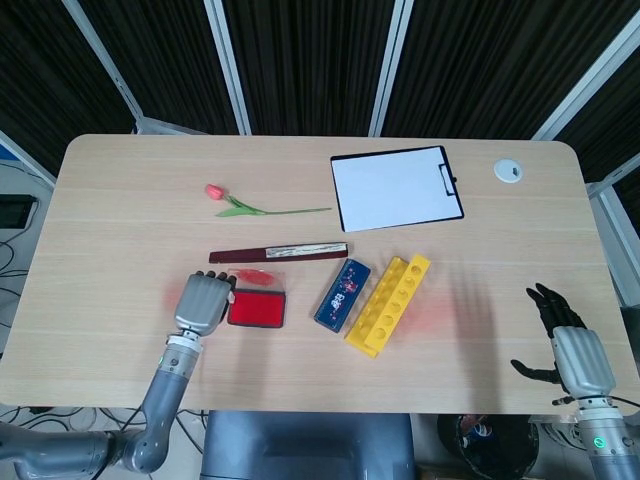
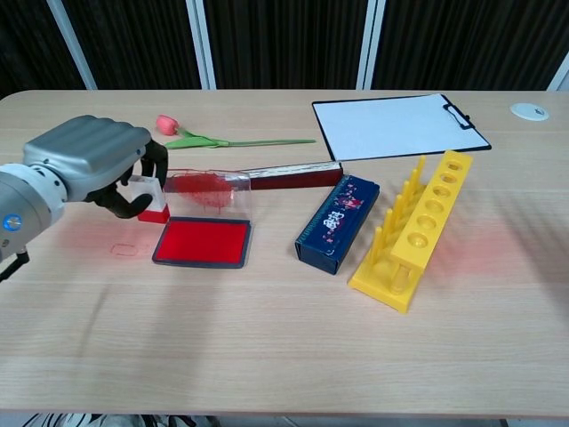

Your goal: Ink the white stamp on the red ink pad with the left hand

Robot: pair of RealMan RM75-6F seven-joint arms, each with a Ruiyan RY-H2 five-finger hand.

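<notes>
- We count one white stamp (image 2: 149, 197), blocky with a red-inked base, pinched in our left hand (image 2: 98, 165), lifted just left of the ink pad.
- One flat rectangular red ink pad (image 2: 202, 242), clear lid (image 2: 206, 189) behind.
- Our right hand (image 1: 565, 338) holds nothing, fingers spread.

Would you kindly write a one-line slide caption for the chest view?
Left hand holds the white stamp, its base red, just left of the open red ink pad.
</notes>
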